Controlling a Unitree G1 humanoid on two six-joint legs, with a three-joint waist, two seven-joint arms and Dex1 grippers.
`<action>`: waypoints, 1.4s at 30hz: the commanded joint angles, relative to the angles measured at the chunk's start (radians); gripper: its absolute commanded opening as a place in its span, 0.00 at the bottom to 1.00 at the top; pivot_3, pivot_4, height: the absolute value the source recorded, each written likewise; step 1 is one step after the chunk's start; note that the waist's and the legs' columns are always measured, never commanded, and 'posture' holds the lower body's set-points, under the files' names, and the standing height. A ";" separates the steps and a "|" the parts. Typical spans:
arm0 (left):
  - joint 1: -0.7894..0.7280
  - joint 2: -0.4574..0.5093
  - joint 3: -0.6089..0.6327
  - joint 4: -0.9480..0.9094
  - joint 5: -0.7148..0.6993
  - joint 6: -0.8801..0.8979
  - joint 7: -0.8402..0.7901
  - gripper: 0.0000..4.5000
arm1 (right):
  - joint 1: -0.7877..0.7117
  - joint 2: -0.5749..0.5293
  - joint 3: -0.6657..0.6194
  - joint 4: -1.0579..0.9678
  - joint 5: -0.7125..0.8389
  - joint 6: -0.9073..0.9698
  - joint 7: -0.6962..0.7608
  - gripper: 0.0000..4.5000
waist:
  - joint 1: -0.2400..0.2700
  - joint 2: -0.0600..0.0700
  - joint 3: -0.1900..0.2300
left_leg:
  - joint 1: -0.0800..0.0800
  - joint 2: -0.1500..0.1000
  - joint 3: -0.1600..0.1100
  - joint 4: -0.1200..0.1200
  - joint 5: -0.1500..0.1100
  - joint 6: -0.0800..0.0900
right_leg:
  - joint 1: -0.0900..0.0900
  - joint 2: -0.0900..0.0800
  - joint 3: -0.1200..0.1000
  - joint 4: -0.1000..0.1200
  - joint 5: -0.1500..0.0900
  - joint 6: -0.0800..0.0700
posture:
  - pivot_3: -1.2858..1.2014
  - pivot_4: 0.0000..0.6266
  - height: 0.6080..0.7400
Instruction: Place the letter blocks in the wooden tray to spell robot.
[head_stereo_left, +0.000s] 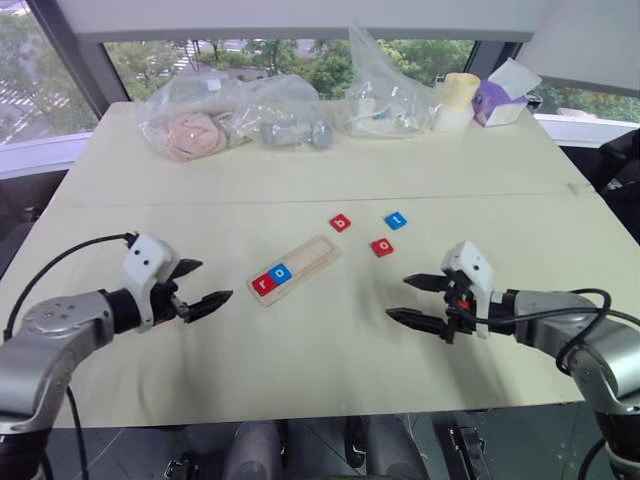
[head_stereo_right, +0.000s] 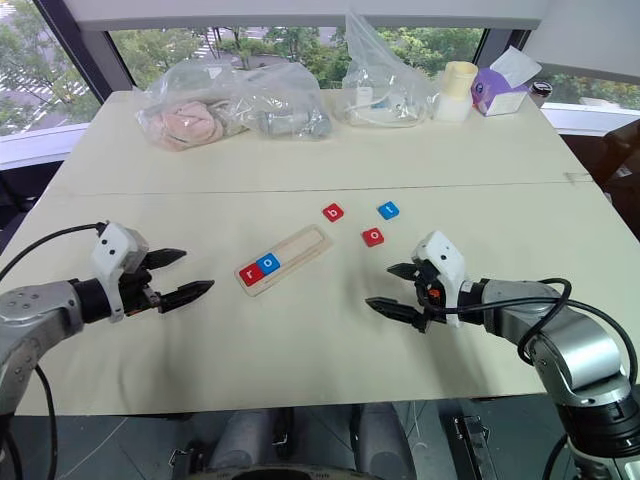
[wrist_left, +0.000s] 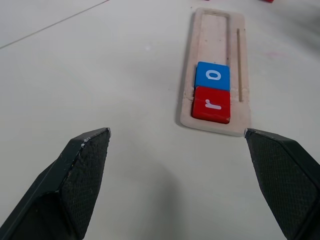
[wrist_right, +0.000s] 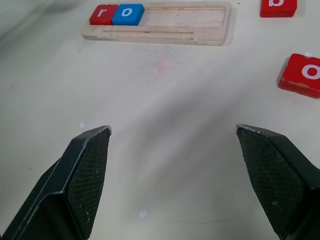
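Head view: wooden tray (head_stereo_left: 294, 270) lay centre table, red r (head_stereo_left: 263, 284) and blue o (head_stereo_left: 281, 272) seated at its near-left end. Red b (head_stereo_left: 340, 222), blue t (head_stereo_left: 395, 220), red o (head_stereo_left: 381, 247) loose to its right.

Wrist views: my left gripper (wrist_left: 177, 135) and right gripper (wrist_right: 173, 131) spread, empty. Third letter pending; b next, probably right gripper.

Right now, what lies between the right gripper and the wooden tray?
Only bare tabletop lies between the right gripper and the wooden tray, as the right wrist view shows.
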 joint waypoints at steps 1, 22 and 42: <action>-0.005 0.016 -0.031 0.005 0.033 -0.060 -0.034 1.00 | -0.007 -0.008 -0.016 -0.035 0.012 -0.007 0.003 0.91 | 0.000 0.000 0.000 | 0.000 0.000 0.000 0.000 0.000 0.000 | 0.000 0.000 0.000 0.000 0.000 0.000 | 0.52 0.24 0.99; -0.102 -0.226 -0.350 0.245 0.331 -0.296 0.072 1.00 | -0.011 0.095 0.072 -0.264 0.138 0.140 -0.145 0.91 | 0.003 0.000 -0.001 | 0.000 0.000 0.000 0.001 0.000 0.000 | 0.001 -0.001 0.000 0.000 0.002 -0.003 | 0.52 0.24 0.99; -0.131 -0.232 -0.269 0.113 0.252 -0.207 0.087 1.00 | 0.026 0.089 0.126 -0.209 0.073 0.052 -0.134 0.91 | 0.001 0.000 -0.001 | 0.000 -0.001 0.000 0.001 0.000 0.000 | 0.001 -0.002 -0.001 0.000 0.000 0.000 | 0.52 0.24 0.99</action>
